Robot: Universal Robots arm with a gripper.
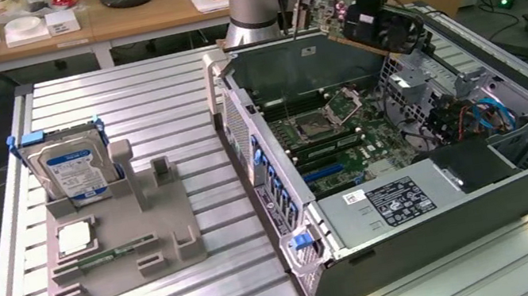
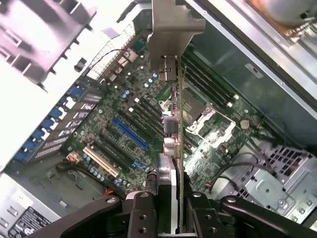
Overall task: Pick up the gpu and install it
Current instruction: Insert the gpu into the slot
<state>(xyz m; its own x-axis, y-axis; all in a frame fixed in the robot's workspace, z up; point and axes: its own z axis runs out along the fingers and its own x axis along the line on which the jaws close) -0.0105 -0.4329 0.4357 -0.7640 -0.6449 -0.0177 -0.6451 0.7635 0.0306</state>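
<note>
While the slotted metal table [image 1: 127,98] stands before wooden desks [image 1: 146,19], the gripper [image 1: 369,8] is clenched on the gpu [image 1: 329,7], holding it upright above the open computer case [image 1: 438,227]

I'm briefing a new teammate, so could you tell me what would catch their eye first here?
The claw holds the gpu above the open computer case and its bare motherboard. At the exterior view's left, a hard drive stands in a grey holder.
</note>
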